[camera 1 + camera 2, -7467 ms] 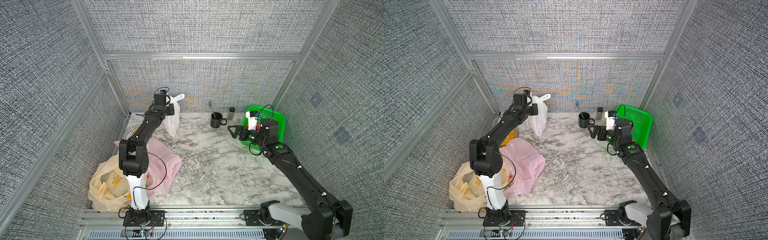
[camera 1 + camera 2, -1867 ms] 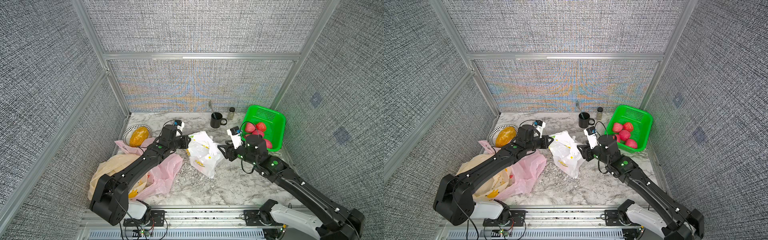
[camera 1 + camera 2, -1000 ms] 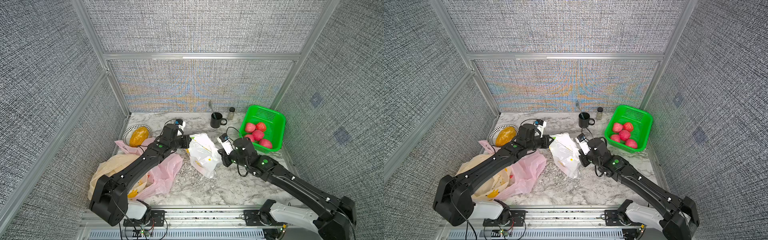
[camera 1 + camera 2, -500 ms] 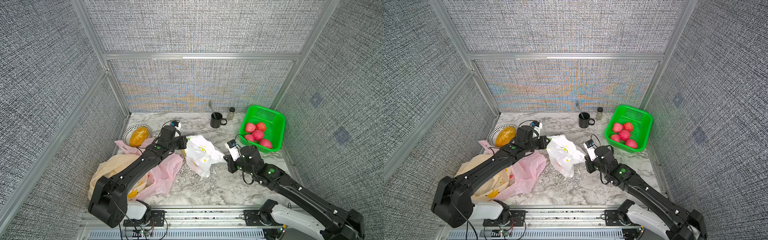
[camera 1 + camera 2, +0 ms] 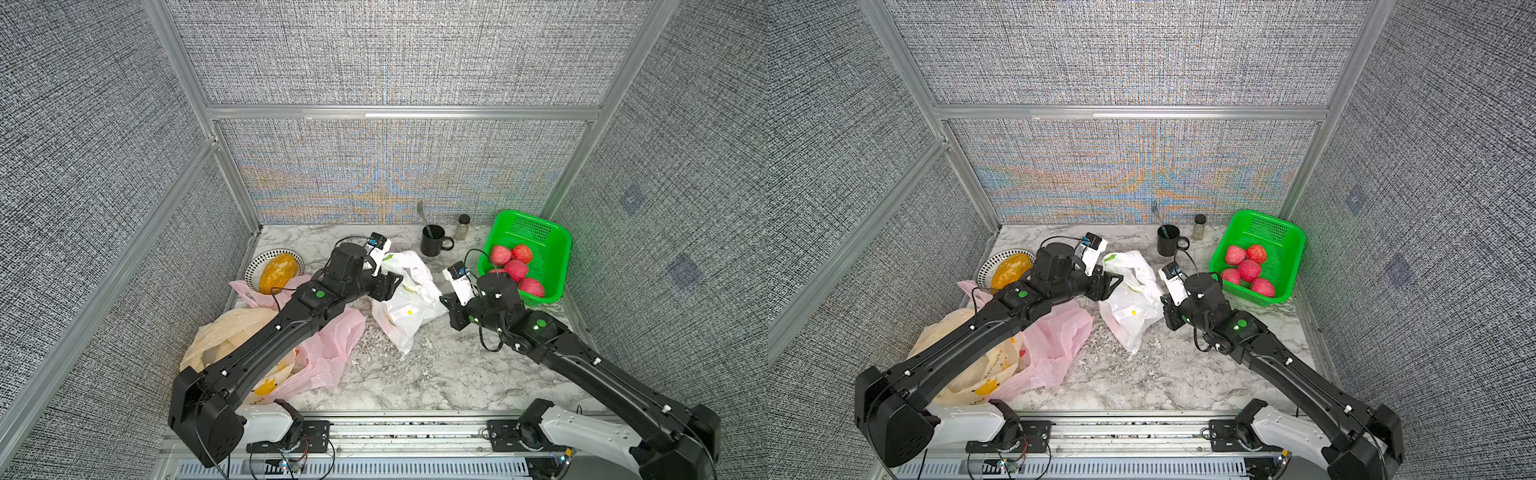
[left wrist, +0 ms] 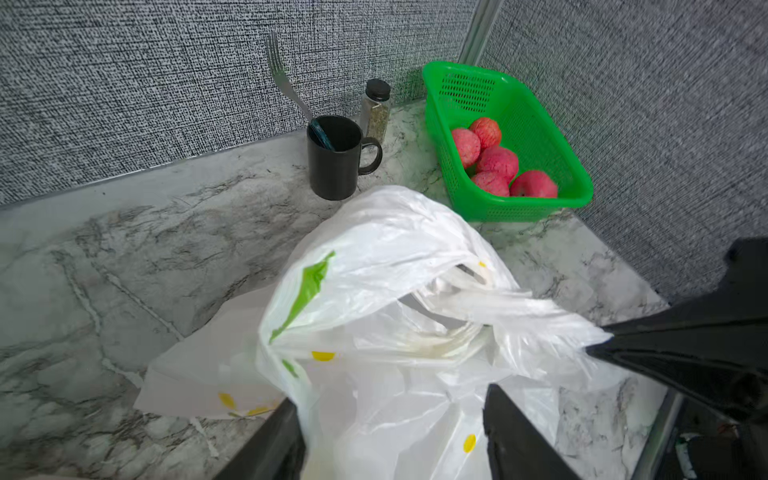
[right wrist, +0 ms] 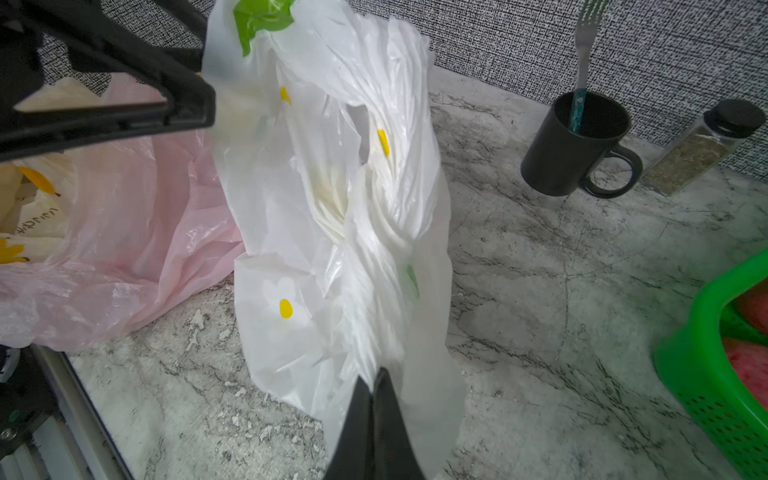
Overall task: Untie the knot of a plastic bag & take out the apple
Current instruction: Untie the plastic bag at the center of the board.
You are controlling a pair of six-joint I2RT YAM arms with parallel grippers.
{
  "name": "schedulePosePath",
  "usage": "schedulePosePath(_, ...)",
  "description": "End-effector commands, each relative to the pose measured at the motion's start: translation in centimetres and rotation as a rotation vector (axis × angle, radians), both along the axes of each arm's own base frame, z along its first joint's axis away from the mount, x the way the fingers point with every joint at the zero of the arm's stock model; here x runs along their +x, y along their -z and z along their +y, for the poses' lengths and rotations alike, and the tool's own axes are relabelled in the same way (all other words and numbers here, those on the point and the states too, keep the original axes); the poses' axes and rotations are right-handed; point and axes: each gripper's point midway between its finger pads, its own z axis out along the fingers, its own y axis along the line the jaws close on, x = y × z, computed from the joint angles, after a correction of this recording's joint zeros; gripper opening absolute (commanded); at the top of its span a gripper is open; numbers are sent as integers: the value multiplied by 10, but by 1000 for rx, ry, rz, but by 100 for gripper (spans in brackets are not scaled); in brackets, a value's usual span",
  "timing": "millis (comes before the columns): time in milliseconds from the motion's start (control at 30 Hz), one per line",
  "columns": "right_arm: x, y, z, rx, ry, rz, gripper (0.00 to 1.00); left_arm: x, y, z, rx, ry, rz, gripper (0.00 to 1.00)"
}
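The white plastic bag [image 5: 409, 309] [image 5: 1129, 309], printed with yellow dots and green, hangs crumpled and slack above mid-table. My left gripper [image 5: 390, 284] [image 6: 395, 419] is open at its left end, and loose plastic sits between the fingers [image 6: 276, 440] ungripped. At the bag's right edge my right gripper [image 5: 446, 301] [image 7: 374, 376] is shut on a bunched strip of the bag [image 7: 332, 216]. No knot shows in any view. Several red apples [image 5: 515, 268] [image 6: 496, 164] lie in the green basket [image 5: 552, 249]. The bag's inside is hidden.
A black mug with a fork [image 5: 432, 241] and a spice jar [image 5: 463, 224] stand at the back wall. A plate with an orange fruit [image 5: 276, 268] sits at the back left. A pink bag [image 5: 328, 345] and a yellowish bag [image 5: 232, 336] lie under my left arm.
My left gripper has opened and let go of the bag. The right gripper has shut on the bag's right edge and has shifted slightly back toward the left.
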Motion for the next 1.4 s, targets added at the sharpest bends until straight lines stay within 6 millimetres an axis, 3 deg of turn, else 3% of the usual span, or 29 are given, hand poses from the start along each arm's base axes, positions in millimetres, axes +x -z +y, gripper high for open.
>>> schedulePosePath(0,-4,-10,9,8,-71,-15,0,0,11,11,230,35,-97,67)
schedulePosePath(233,-4,-27,5,3,-77,-29,0,23,4,29,441,-58,-204,69)
schedulePosePath(367,-6,-38,2,16,-79,-38,0,31,-16,41,406,-159,-279,73)
schedulePosePath(533,-4,-39,3,3,-89,-41,0,28,-34,38,317,-161,-363,82)
schedulePosePath(733,-6,-41,6,14,-112,-43,0,17,-29,7,307,43,-361,84)
schedulePosePath(1100,-10,-48,0,44,-112,-59,0,41,-5,-15,540,210,-459,80)
schedulePosePath(1367,-13,-43,2,60,-137,-33,0,42,-9,-37,485,290,-524,77)
